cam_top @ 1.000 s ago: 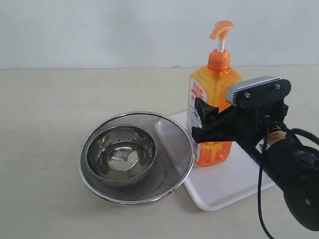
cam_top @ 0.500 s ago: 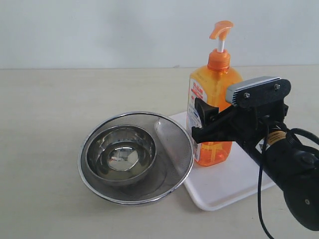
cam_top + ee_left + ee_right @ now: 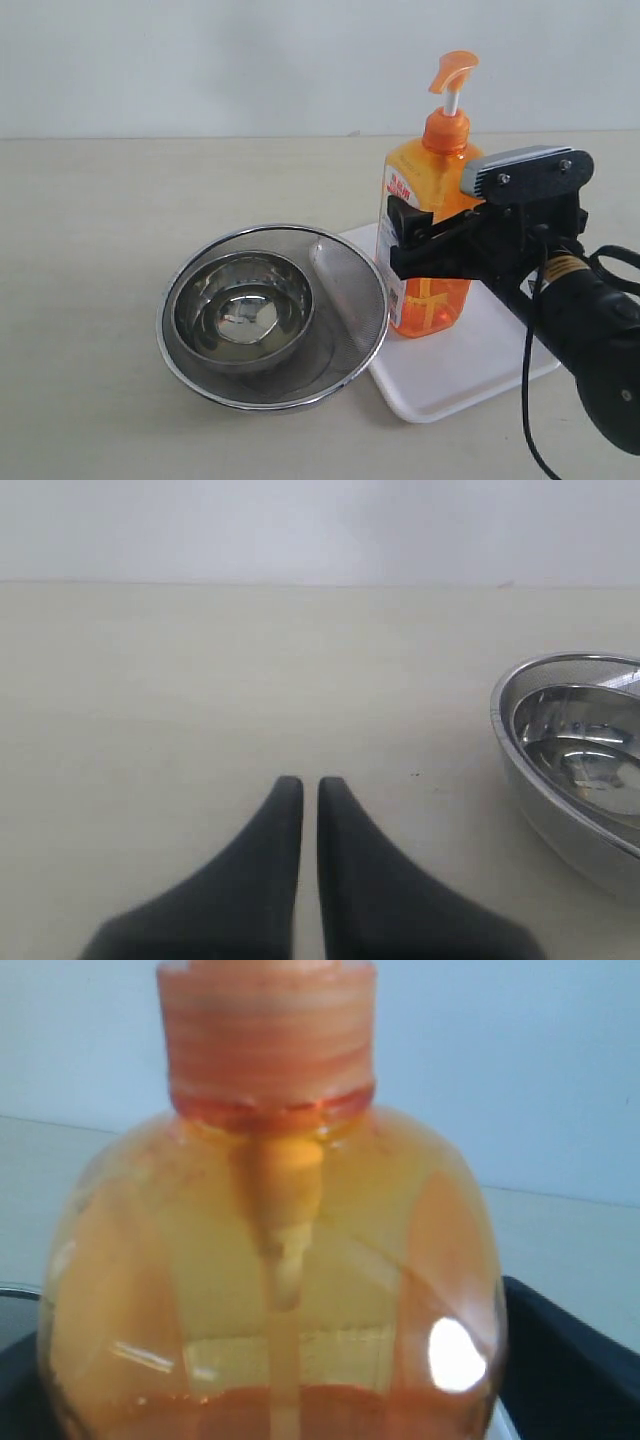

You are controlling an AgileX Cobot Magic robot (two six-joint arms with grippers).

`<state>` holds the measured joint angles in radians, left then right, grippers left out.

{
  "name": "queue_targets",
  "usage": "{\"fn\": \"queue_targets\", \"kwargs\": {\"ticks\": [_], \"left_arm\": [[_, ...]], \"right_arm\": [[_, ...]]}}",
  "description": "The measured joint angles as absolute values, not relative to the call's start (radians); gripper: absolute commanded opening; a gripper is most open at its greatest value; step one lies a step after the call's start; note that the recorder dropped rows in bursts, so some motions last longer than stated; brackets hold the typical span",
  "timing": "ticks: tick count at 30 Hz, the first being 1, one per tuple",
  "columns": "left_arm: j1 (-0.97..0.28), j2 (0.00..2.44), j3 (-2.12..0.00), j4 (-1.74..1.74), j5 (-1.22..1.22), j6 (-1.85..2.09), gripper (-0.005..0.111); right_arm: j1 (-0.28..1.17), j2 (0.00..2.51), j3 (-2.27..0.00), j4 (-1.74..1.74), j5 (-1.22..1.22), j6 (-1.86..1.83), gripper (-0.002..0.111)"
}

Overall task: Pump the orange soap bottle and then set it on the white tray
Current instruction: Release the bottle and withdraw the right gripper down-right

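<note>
While the orange soap bottle (image 3: 432,175) stands on the white tray (image 3: 450,375), right jaws surround it, grip unclear; left jaws are closed. A steel bowl (image 3: 243,310) sits in the strainer (image 3: 350,270).

The right arm (image 3: 590,340) is matte black, a thick rounded housing narrowing toward the right tool (image 3: 405,240), which has blocky black fingers. A silver-grey plate (image 3: 520,168) with two small screws caps the wrist. A yellow band (image 3: 562,268) rings the arm, and a thin black cable (image 3: 527,400) loops beside it. The left tool (image 3: 310,785) has two dark, smooth fingers that flare back from rounded tips.
</note>
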<state>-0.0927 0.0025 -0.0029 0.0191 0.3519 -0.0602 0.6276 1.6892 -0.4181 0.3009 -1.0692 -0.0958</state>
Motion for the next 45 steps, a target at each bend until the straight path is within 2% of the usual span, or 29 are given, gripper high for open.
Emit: {"fn": "queue_targets", "kwargs": {"ticks": [27, 45], "left_arm": [[-0.093, 0.003, -0.003, 0.019, 0.352, -0.060, 0.005], [-0.093, 0.003, -0.003, 0.019, 0.352, -0.060, 0.005]], "right_arm": [[0.628, 1.160, -0.418, 0.305, -0.405, -0.144, 0.084], [0.628, 1.017, -0.266, 0.378, -0.092, -0.127, 0.084]]}}
